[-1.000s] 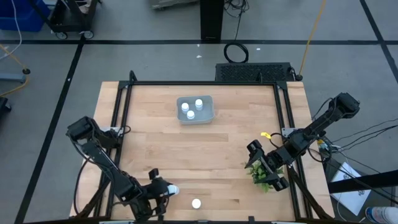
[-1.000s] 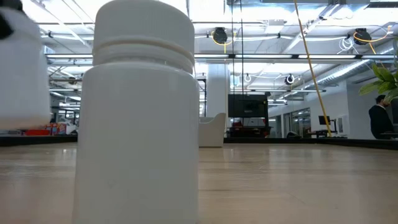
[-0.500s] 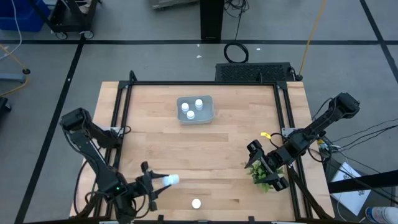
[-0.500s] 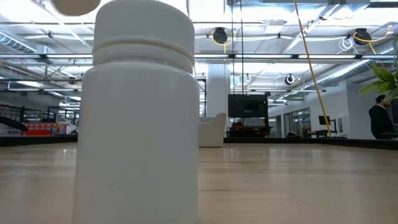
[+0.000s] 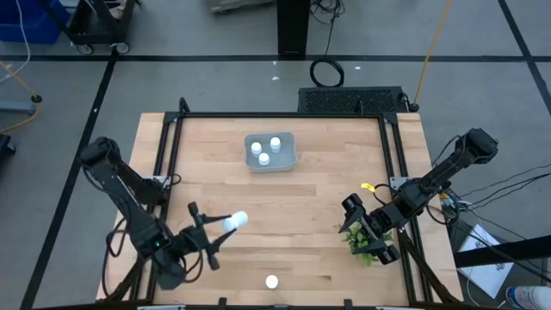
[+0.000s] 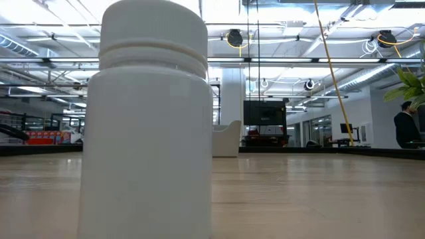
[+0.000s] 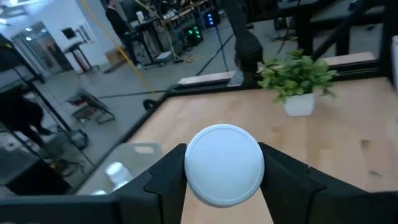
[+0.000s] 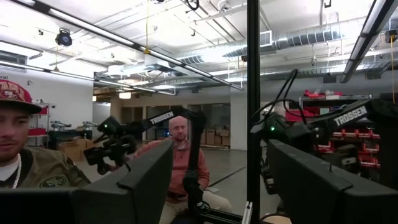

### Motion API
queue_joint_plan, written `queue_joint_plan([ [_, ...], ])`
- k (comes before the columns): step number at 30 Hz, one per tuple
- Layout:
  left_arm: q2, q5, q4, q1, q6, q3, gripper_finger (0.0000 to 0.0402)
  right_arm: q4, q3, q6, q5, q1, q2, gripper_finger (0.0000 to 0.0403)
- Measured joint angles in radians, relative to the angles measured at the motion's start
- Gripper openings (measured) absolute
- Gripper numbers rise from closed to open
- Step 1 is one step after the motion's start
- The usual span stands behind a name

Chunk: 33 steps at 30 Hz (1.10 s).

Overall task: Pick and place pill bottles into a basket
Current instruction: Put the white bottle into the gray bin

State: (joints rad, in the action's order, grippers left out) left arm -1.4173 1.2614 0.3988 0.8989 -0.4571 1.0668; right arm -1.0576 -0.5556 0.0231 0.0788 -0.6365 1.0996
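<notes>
My left gripper (image 5: 222,227) is shut on a white pill bottle (image 5: 235,222) in the air over the table's near left part. In the left wrist view the bottle's round end (image 7: 224,165) shows between the two dark fingers. The pale basket (image 5: 290,158) stands at the far middle with three bottles (image 5: 269,151) in it. Another bottle (image 5: 272,282) stands upright near the front edge and fills the low view (image 6: 149,126). My right gripper (image 5: 372,234) is open and empty beside the green plant (image 5: 363,248). My left gripper pinches the bottle by its round sides (image 7: 188,167) between its two fingers (image 7: 163,177). The fingers come nearly level from the table's near left. The bottle lies on its side along the fingers, one round end toward the wrist camera, lifted clear of the table.
The small green plant in a white pot (image 7: 298,81) stands at the table's right. A black frame (image 5: 275,115) runs along the table's edges. People show in the room beyond in the right wrist view (image 8: 183,155).
My left gripper has risen from the table near the front edge with the bottle and gone toward the far edge. The bottle is now lifted clear and has left the low view through its top. The right arm has kept still.
</notes>
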Motion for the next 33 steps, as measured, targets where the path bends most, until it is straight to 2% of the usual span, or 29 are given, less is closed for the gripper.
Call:
queue_joint_plan([
  [7, 0.048, 0.014, 0.0, -0.075, 0.085, 0.0, 0.0165, 0.0, 0.0, 0.0, 0.0, 0.0, 0.0, 0.0254],
  [10, 0.077, -0.02, -0.001, -0.13, 0.132, 0.0, 0.0166, 0.0, 0.0, 0.0, 0.0, 0.0, 0.0, 0.0254],
  [15, 0.124, -0.166, -0.006, -0.245, 0.189, 0.0, 0.0185, 0.0, 0.0, 0.006, 0.002, 0.0, 0.0, 0.0254],
  [19, 0.156, -0.263, -0.018, -0.349, 0.239, 0.0, 0.0166, 0.0, 0.0, 0.011, 0.002, 0.0, 0.0, 0.0254],
  [24, 0.186, -0.407, -0.073, -0.473, 0.328, 0.0, 0.0165, 0.0, 0.0, 0.015, 0.003, 0.0, 0.0, 0.0254],
  [29, 0.204, -0.535, -0.143, -0.569, 0.397, 0.0, 0.0184, 0.0, 0.0, 0.015, 0.003, 0.0, 0.0, 0.0254],
  [33, 0.206, -0.612, -0.199, -0.64, 0.436, 0.001, 0.0169, 0.0, 0.0, 0.015, 0.003, 0.0, 0.0, 0.0254],
])
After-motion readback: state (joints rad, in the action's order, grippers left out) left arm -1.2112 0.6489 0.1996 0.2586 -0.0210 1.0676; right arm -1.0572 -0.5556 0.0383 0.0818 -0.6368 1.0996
